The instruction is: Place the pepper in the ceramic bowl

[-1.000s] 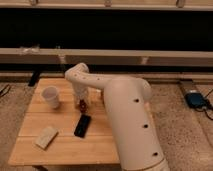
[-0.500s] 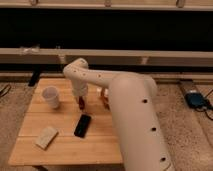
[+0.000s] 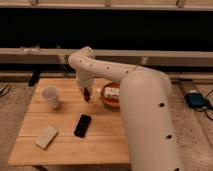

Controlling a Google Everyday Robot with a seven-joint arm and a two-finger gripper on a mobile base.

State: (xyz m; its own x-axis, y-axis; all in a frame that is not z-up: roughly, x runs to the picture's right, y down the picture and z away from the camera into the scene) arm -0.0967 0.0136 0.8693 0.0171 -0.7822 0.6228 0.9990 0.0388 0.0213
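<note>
The pepper (image 3: 87, 95) is a small dark-red piece at the tip of my gripper (image 3: 86, 93), which points down over the wooden table (image 3: 60, 120) and is shut on it, well above the surface. The ceramic bowl (image 3: 107, 102), reddish-orange with a white object lying across it, stands just right of the gripper, and my arm partly covers its right side. The pepper is left of the bowl's rim, not over it.
A white cup (image 3: 51, 96) stands left of the gripper. A black phone (image 3: 82, 125) lies in front of it, and a pale flat block (image 3: 46, 136) lies at the front left. A low ledge and a dark wall run behind the table.
The gripper with the pepper has moved a little to the right, closer to the bowl. The cup, phone and block have not moved.
</note>
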